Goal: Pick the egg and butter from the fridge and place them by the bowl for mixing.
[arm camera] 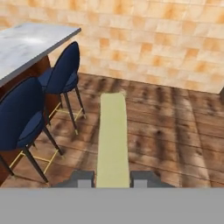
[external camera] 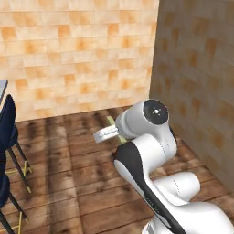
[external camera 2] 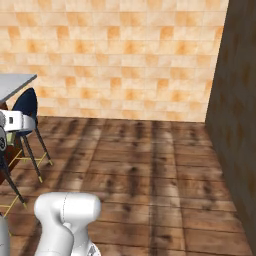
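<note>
Claw (arm camera: 112, 178): pinching the slim pale yellow-green butter stick (arm camera: 112, 140)
Left: dark blue stools (arm camera: 61, 74), grey marble counter (arm camera: 26, 43)

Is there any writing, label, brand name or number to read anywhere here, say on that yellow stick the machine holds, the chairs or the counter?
None: no readable text in any view.
The butter, clamped between the fingers, is plain pale yellow-green, with no wrapper print.
The blue stools, the grey counter, the brick wall and the wooden floor carry no lettering or signs.
</note>
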